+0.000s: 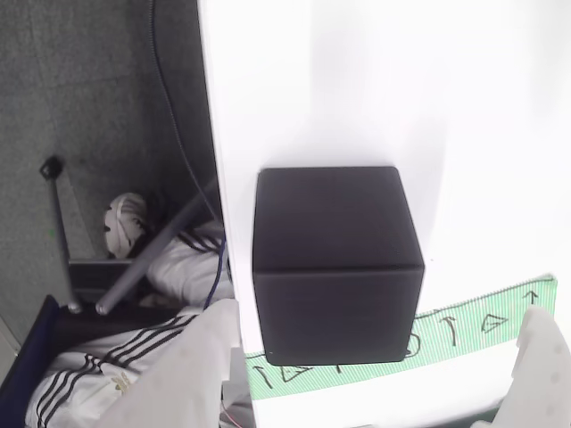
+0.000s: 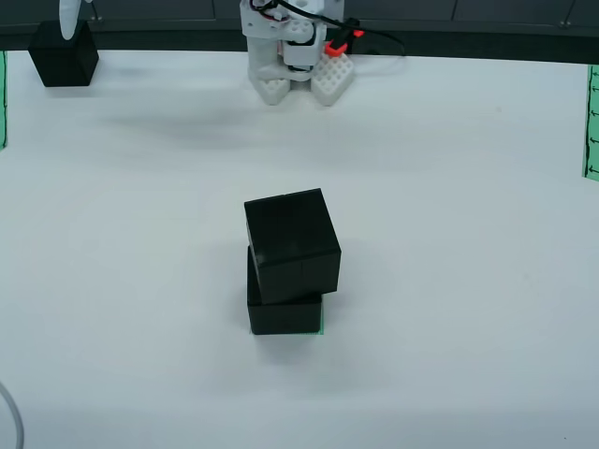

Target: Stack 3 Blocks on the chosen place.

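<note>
From the view above the table, the arm's white base (image 2: 295, 56) sits at the far edge, and the gripper (image 2: 68, 21) reaches out to the far left corner. In the view riding on the gripper, its two white fingers (image 1: 192, 379) stand spread wide apart, a black block showing between them.

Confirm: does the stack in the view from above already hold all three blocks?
No: the stack has two blocks, top block on bottom block, while the third block sits at the table's far-left corner.

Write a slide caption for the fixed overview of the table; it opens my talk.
Two black cubes stacked askew mid-table; the pincer reaches the third cube at far left.
</note>
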